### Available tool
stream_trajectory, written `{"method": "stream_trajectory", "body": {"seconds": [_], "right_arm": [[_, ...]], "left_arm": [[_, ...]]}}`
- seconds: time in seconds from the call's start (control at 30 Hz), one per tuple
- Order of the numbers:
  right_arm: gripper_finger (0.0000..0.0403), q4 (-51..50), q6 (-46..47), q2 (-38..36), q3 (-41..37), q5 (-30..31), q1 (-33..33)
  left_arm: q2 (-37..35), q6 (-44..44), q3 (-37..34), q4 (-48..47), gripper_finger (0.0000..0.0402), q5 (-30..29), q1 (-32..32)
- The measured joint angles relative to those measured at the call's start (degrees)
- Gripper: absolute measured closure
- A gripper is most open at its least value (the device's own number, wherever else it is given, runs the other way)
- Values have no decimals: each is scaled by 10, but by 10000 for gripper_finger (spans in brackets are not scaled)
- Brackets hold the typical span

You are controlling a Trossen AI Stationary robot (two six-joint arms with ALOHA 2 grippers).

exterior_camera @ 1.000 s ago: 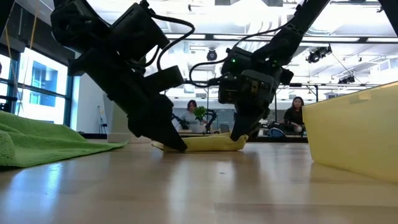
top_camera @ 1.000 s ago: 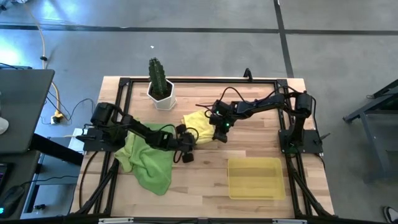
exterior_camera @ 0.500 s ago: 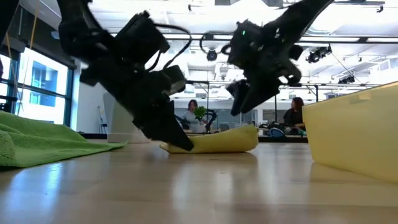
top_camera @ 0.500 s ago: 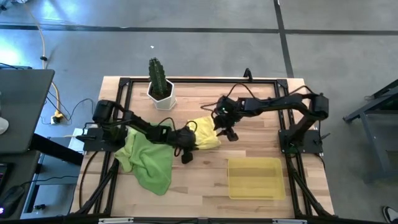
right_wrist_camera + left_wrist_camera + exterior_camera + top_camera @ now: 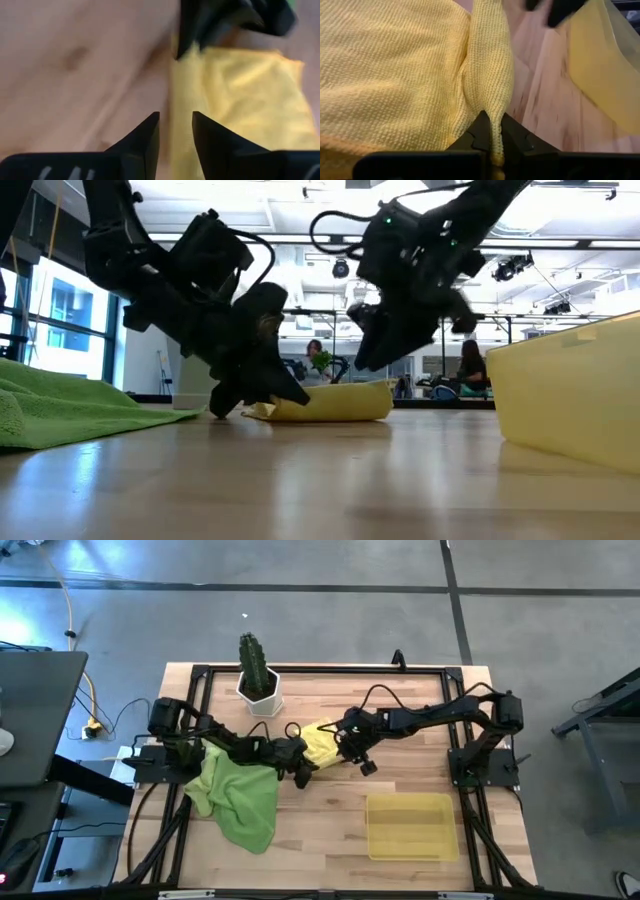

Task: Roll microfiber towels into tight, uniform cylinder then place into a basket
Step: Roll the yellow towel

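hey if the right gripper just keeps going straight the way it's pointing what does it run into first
Most likely the yellow towel: the right gripper, jaws apart and empty, points at its near edge, with the left gripper pinching the towel just beyond. Depth is hard to judge.

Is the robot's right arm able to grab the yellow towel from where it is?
Probably yes: the right gripper hangs open right over the yellow towel's edge, nothing between, while the left gripper pinches another fold.

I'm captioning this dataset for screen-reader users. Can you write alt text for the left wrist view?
The left gripper is shut on a fold of the bright yellow microfiber towel, pinching a raised ridge of the cloth between its dark fingers. The rest of the towel spreads to one side over the wooden table, and part of the translucent yellow basket lies beyond.
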Motion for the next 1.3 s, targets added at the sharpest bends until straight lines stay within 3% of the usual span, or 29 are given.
{"method": "stream_trajectory", "body": {"seconds": [0.1, 0.43, 0.53, 0.77, 0.93, 1.1, 1.17, 1.3], "right_arm": [[308, -5, 0, 10, 0, 30, 9], [328, -53, 13, 16, 0, 34, -5], [325, -109, 21, 14, 0, 23, -19], [325, -172, 46, -51, -3, -9, -29], [325, -19, 106, -130, -125, -50, -29], [325, 355, 213, -186, -307, 40, -20], [325, 486, 223, -187, -355, 51, -9], [321, 579, 189, -173, -386, 55, 2]], "left_arm": [[-1, -10, 1, -10, 393, 0, 0], [-2, -13, 2, -25, 393, -7, -1], [-2, -13, 2, -26, 393, -8, -2], [-2, -13, 2, -27, 392, -15, -2], [-2, -12, 2, -27, 392, -16, -2], [-2, -6, 2, -25, 392, -17, -3], [-2, -4, 1, -23, 392, -17, -3], [-2, 0, 1, -23, 392, -17, -3]]}}
